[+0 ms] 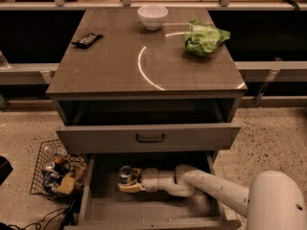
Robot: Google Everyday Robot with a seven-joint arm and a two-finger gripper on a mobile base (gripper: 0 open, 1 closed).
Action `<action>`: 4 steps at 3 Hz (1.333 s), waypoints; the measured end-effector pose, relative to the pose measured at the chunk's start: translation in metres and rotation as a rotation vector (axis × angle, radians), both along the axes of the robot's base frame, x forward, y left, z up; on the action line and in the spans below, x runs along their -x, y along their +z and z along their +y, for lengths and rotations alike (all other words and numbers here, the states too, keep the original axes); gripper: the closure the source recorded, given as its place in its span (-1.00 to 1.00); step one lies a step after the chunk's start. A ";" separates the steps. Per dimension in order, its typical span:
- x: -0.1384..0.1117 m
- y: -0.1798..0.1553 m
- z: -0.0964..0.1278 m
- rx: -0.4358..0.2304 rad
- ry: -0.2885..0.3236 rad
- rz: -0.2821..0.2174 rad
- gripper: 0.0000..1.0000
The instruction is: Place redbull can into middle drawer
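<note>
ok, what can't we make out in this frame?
Camera view:
- redbull can: mostly hidden by the end effector, which sits inside the middle drawer beside it; whether the can rests on the floor is unclear.
- Middle drawer's rear: covered by the drawer front above.
- Wire basket contents: too small and jumbled.
- Robot arm: base cut off by the bottom right edge.

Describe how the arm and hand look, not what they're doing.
The arm is smooth, glossy white: round tube segments, a big rounded joint at lower right. No cables or markings show. The hand, inside the lower open drawer, is white at the wrist, tan-yellow in front.
</note>
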State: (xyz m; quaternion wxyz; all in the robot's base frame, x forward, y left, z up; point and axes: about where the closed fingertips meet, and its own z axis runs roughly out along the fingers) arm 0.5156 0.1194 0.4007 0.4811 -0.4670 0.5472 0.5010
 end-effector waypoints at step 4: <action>0.001 0.001 0.002 -0.002 0.004 0.001 -1.00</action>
